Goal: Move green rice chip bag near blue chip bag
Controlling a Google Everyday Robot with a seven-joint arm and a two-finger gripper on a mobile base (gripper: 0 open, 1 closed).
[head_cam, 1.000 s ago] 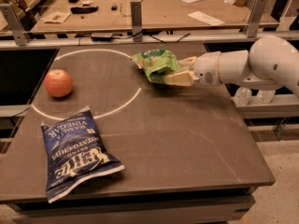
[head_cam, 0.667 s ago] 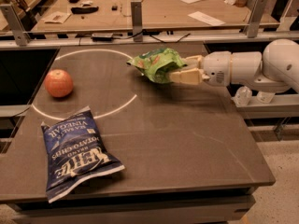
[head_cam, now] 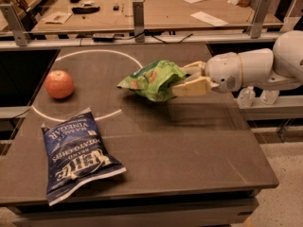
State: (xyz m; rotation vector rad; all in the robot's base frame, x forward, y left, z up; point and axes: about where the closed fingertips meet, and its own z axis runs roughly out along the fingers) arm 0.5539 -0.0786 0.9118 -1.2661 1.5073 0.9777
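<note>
As end effector (head_cam: 182,79) clamps it | green rice chip bag (head_cam: 150,79) | above table (head_cam: 199,148)

Blue chip bag (head_cam: 78,157), lying flat: white lettering, upside down to the camera, reads "KETTLE BRAND POTATO CHIPS" and "SEA SALT & VINEGAR"; green rice chip bag (head_cam: 152,79), clamped in the gripper (head_cam: 182,79) above mid-table: print illegible.

Warm, dim indoor light, seemingly from overhead; the dark table (head_cam: 203,155) takes a dull sheen; a soft shadow lies under the green rice chip bag (head_cam: 154,79), held above mid-table by the gripper (head_cam: 183,78) clamped on one end; the white arm (head_cam: 255,70) is brightest; far corners sink into murk.
</note>
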